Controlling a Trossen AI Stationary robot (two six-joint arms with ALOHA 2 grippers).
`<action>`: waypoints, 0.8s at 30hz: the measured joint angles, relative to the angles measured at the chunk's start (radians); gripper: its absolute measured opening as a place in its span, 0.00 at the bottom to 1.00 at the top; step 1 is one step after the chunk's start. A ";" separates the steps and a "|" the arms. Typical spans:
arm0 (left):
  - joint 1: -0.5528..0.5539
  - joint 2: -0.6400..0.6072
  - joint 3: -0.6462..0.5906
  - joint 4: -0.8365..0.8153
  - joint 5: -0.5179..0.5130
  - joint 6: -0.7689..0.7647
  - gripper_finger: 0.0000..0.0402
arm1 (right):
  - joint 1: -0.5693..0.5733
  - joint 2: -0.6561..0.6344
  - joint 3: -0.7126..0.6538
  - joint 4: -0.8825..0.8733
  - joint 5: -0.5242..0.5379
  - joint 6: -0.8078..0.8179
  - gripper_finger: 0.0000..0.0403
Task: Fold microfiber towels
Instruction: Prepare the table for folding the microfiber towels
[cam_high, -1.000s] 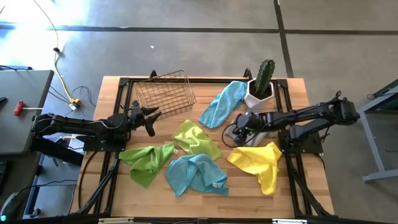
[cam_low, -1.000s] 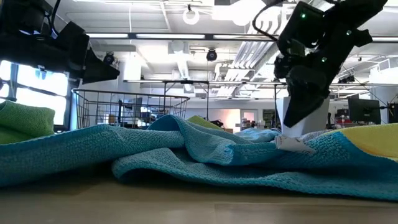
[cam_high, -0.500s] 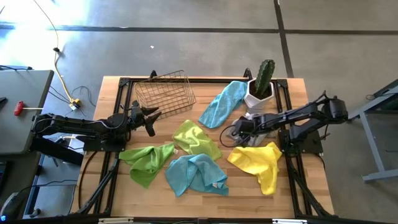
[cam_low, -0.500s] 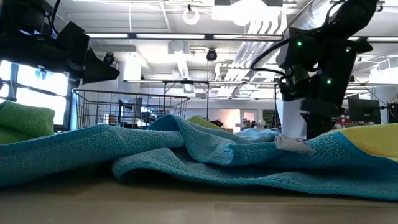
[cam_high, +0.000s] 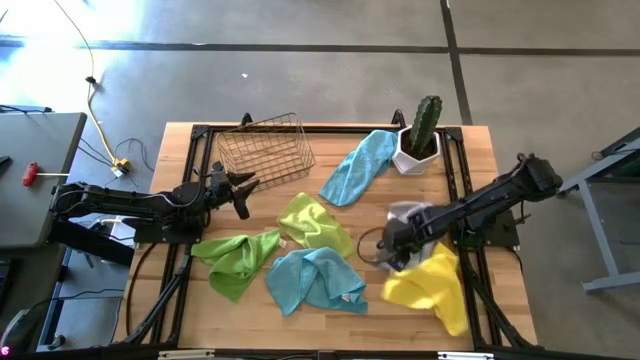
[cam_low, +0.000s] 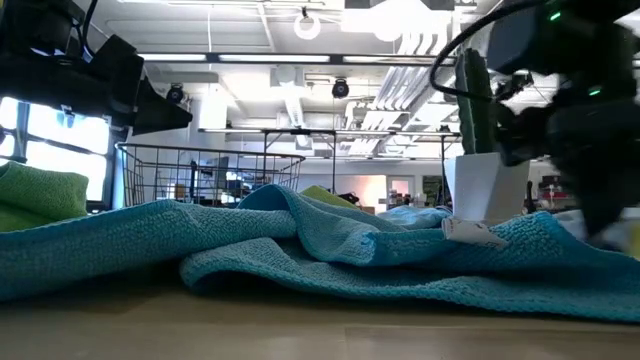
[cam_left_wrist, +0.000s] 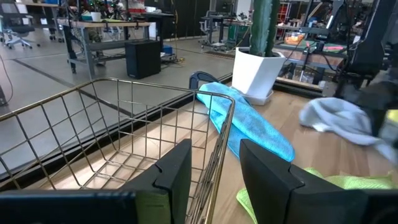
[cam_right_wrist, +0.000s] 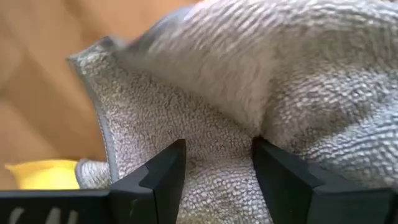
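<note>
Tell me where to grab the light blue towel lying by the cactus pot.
Pinch the light blue towel at its free corner, the end farthest from the pot, coming straight down from above. Its other end is bunched against the pot, which probably leaves little room there.

Grey concrete floor (cam_high: 300, 80) all around the light wooden table (cam_high: 180, 140), with a yellow cable (cam_high: 95, 105) trailing across it. Beyond, white ceiling pipes and ducts (cam_low: 300, 80) run overhead, bright windows (cam_low: 45, 130) glow, and what looks like workbenches (cam_left_wrist: 99, 28) line the room.
</note>
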 joint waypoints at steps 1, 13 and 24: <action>0.000 0.000 0.000 0.000 0.000 0.000 0.32 | 0.030 0.001 0.012 -0.009 -0.010 0.033 0.45; 0.000 0.000 0.000 0.000 0.000 0.000 0.32 | 0.267 0.002 0.179 -0.327 -0.050 0.255 0.45; 0.000 0.000 0.000 0.000 0.000 0.000 0.32 | 0.289 0.000 0.375 -0.364 0.330 0.029 0.45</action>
